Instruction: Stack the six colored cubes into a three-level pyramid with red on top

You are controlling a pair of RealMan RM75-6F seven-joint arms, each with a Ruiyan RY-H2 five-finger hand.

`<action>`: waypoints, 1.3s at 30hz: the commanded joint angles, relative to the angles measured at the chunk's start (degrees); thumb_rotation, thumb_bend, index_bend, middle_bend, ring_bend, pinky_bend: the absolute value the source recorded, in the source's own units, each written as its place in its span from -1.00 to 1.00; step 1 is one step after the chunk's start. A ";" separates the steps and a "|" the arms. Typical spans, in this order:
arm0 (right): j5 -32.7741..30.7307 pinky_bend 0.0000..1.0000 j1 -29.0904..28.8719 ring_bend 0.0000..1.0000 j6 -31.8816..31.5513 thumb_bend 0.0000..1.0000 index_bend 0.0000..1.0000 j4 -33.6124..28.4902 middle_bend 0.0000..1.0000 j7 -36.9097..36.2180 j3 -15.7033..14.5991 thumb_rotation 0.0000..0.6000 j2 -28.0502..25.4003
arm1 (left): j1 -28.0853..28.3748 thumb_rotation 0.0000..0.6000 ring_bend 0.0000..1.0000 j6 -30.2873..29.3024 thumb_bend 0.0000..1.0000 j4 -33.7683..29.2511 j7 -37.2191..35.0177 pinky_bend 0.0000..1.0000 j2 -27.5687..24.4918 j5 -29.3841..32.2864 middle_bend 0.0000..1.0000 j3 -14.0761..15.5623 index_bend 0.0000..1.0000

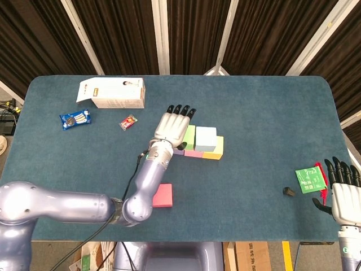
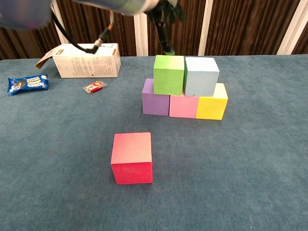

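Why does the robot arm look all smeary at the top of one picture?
In the chest view the left hand and its arm are smeared by motion blur, while the red cube and the stacked cubes stay sharp; in the head view that hand looks crisp and the light is even.

matt red cube, napped cloth table — blue

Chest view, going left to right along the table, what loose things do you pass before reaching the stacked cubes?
Blue snack packet → white carton → small red wrapper → red cube.
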State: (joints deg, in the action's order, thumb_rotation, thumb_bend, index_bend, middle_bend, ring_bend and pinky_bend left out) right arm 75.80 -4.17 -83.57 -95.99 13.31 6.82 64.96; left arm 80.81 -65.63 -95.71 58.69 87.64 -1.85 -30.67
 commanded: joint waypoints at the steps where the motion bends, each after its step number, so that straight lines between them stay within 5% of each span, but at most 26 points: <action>1: 0.07 -1.00 -0.17 -1.00 0.60 -0.66 -1.00 -0.14 -1.00 -0.48 -0.23 1.00 -0.11 | -3.91 1.00 -1.00 1.30 -0.28 -6.04 -4.60 -1.00 -5.38 -2.98 -0.97 -1.81 -0.91; 6: 0.82 -1.00 -0.51 -1.00 2.00 -0.66 -1.00 -0.63 -1.00 -1.61 -0.98 1.00 -0.56 | -12.88 1.00 -1.00 2.11 -0.28 -17.10 -12.18 -1.00 -15.55 -12.65 -0.97 -1.51 -0.90; 9: 1.56 -1.00 -1.00 -1.00 3.69 -0.66 -1.00 -1.33 -1.00 -2.51 -1.84 1.00 -0.68 | -24.88 1.00 -1.00 2.31 -0.28 -26.53 -19.27 -1.00 -27.01 -23.83 -0.93 1.56 -0.84; 16: 1.56 -1.00 -1.55 -1.00 4.65 -0.66 -1.00 -1.25 -1.00 -1.58 -2.26 1.00 0.05 | -35.60 1.00 -1.00 11.34 -0.29 -25.68 -32.41 -1.00 -34.77 -38.00 -0.92 7.87 -0.80; 25: 0.97 -1.00 -2.05 -1.00 5.52 -0.66 -1.00 -0.55 -1.00 -1.31 -2.31 1.00 0.64 | -36.06 1.00 -1.00 16.30 -0.28 -17.48 -37.36 -1.00 -29.04 -43.40 -0.92 14.62 -0.74; 39: 0.28 -1.00 -2.17 -1.00 5.79 -0.66 -1.00 -0.21 -1.00 -1.92 -2.18 1.00 0.38 | -27.57 1.00 -1.00 12.76 -0.29 -12.78 -27.58 -1.00 -17.39 -36.12 -0.92 19.09 -0.74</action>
State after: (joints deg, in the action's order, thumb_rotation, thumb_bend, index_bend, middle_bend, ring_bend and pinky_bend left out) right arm 76.11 -6.32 -77.80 -96.22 11.41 4.64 65.35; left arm 52.40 -52.08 -108.86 30.14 69.31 -38.80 -12.06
